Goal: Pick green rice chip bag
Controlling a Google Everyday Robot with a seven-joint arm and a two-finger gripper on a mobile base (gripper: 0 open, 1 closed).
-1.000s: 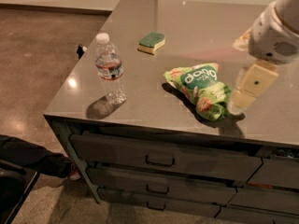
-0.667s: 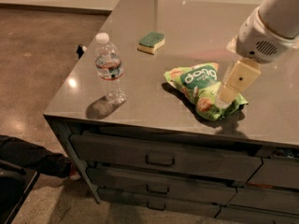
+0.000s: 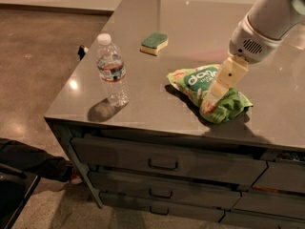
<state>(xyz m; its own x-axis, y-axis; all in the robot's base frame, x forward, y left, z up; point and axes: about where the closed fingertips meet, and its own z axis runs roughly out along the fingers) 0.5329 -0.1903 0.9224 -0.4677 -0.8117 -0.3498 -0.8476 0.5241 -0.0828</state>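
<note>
The green rice chip bag [image 3: 196, 79] lies flat on the grey counter [image 3: 143, 104], right of centre and near the front edge. It is light green and glossy, with a dark-green oval logo in white letters and chip pictures. My gripper [image 3: 212, 94] comes down from the upper right on a white arm [image 3: 267, 23]. It is right over the middle of the bag, and its cream tip is still several centimetres above the bag's surface, hiding part of it.
A clear water bottle [image 3: 112, 71] with a white cap stands upright at the counter's front left. A green-topped yellow sponge [image 3: 154, 43] lies further back. Drawers [image 3: 162, 163] sit below the counter's front edge. Something dark [image 3: 33, 162] lies on the floor at lower left.
My gripper has moved left from beside the bag's right end to over the bag's middle. The bag, bottle and sponge have not moved.
</note>
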